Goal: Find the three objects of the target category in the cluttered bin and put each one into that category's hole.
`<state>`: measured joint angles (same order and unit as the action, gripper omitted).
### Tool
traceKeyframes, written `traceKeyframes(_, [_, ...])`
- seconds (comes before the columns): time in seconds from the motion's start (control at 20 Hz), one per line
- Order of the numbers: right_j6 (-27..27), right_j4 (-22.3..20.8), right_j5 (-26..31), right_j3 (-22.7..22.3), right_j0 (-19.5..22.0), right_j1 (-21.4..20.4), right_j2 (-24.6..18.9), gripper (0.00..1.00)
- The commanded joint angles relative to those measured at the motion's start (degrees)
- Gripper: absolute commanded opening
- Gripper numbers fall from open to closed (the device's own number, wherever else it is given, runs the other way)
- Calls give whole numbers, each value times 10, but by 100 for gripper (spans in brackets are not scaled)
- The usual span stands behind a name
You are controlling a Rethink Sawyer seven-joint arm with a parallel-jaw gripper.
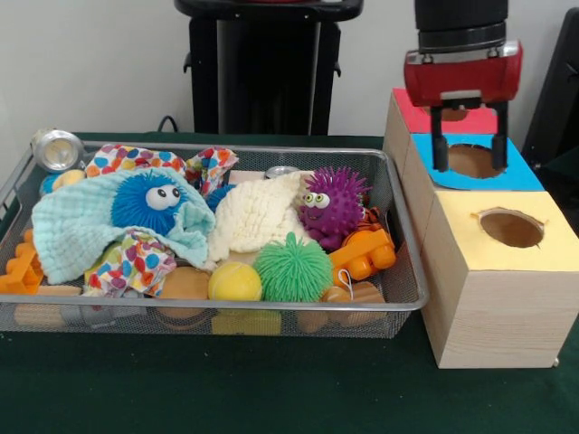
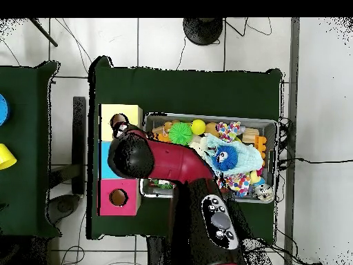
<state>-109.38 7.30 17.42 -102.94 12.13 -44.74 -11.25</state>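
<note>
Covering the scene is a dark green table (image 1: 271, 398). On it sits a wire mesh bin (image 1: 398, 298) heaped with clutter, and just beside the bin a row of three wooden boxes: yellow-topped box (image 1: 507, 271), blue-topped box (image 1: 520, 174), red-topped box (image 1: 412, 116), each with a round hole in its top. The red and black arm (image 2: 186, 169) reaches over the boxes. Its gripper (image 1: 469, 149) hangs above the yellow-topped box, the two black fingers (image 1: 440, 145) spread apart with nothing between them.

Bin contents:
- pale blue cloth (image 1: 77, 235)
- cream cloth (image 1: 258, 217)
- blue spiky ball with eyes (image 1: 145, 203), lying on the pale blue cloth
- purple spiky ball with eyes (image 1: 330, 203)
- green spiky ball (image 1: 291, 268), touching the yellow ball
- orange plastic toy (image 1: 366, 253)
- yellow ball (image 1: 235, 282)
</note>
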Motion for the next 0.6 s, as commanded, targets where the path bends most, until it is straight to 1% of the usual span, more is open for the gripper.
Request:
traceKeyframes(0.05, [101, -72, 91, -50, 51, -56, -83, 100])
traceKeyframes(0.3, [105, -81, 112, -68, 101, -74, -138, 100])
traceKeyframes(0.4, [113, -78, 126, -79, 126, -84, -162, 100])
traceKeyframes(0.55, [120, -74, 123, -107, 172, -92, -210, 100])
traceKeyframes(0.6, [122, -78, 129, -109, 181, -94, -216, 100])
